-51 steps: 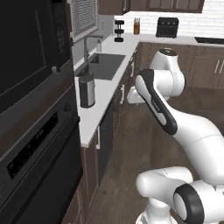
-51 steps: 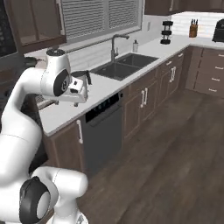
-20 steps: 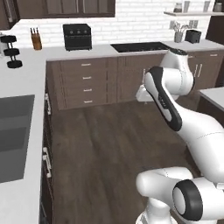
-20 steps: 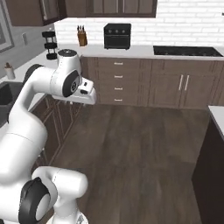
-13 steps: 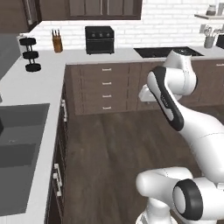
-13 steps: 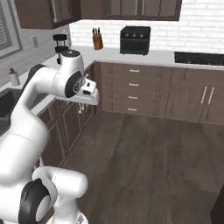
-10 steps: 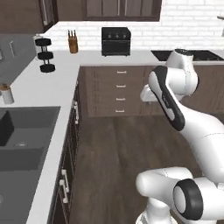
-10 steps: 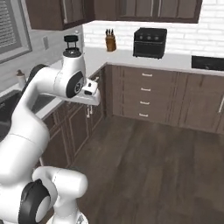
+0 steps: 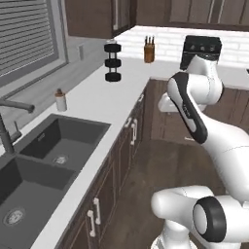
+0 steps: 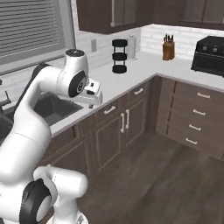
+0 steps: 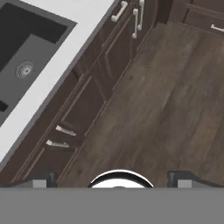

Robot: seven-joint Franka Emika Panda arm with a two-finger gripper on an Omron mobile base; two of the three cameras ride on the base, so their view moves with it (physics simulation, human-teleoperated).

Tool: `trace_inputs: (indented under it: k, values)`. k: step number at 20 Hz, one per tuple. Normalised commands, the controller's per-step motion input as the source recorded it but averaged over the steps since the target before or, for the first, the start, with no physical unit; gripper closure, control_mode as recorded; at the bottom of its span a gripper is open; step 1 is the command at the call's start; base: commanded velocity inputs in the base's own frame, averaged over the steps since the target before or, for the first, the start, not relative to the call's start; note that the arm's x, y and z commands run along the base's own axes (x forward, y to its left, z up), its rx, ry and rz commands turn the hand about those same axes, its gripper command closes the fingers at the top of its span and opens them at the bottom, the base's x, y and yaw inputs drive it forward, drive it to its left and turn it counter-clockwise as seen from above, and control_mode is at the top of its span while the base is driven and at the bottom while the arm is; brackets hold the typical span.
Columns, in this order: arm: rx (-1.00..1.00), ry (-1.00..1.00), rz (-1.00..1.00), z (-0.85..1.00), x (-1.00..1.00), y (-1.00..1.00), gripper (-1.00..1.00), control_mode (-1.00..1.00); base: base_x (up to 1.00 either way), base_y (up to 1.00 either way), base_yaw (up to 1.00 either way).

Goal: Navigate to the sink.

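Gripper (image 10: 92,104) tucked close to the arm, carrying nothing, prob. stowed for driving; fingers are spread wide apart. Sink (image 9: 46,165) lies at lower left of left base view, 2 basins, each w/ a round drain, faucet (image 9: 8,121) at far edge; base sits alongside its counter. Cabinet fronts (image 11: 83,96) run beside the floor, nothing blocking it. Further back: small bottle (image 9: 60,100), black stacked stand (image 9: 113,62), knife block (image 9: 149,50), toaster oven (image 10: 209,56).
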Motion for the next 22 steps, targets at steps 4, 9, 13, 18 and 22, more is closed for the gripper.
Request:
trace_inputs:
  k: [4, 9, 13, 18, 22]
  values:
    - [0.00, 0.00, 0.00, 0.00, 0.00, 0.00, -1.00, 1.00, 0.29, -0.33, 0.77]
    - [0.00, 0.00, 0.00, 0.00, 0.00, 0.00, -1.00, 1.00, 0.30, -0.34, 0.78]
    - [0.00, 0.00, 0.00, 0.00, 0.00, 0.00, -1.00, 1.00, 0.37, -0.31, 0.73]
    - [0.00, 0.00, 0.00, 0.00, 0.00, 0.00, -1.00, 1.00, 0.39, -0.37, 0.68]
    - [0.00, 0.00, 0.00, 0.00, 0.00, 0.00, -1.00, 1.00, 0.36, -0.35, 0.67]
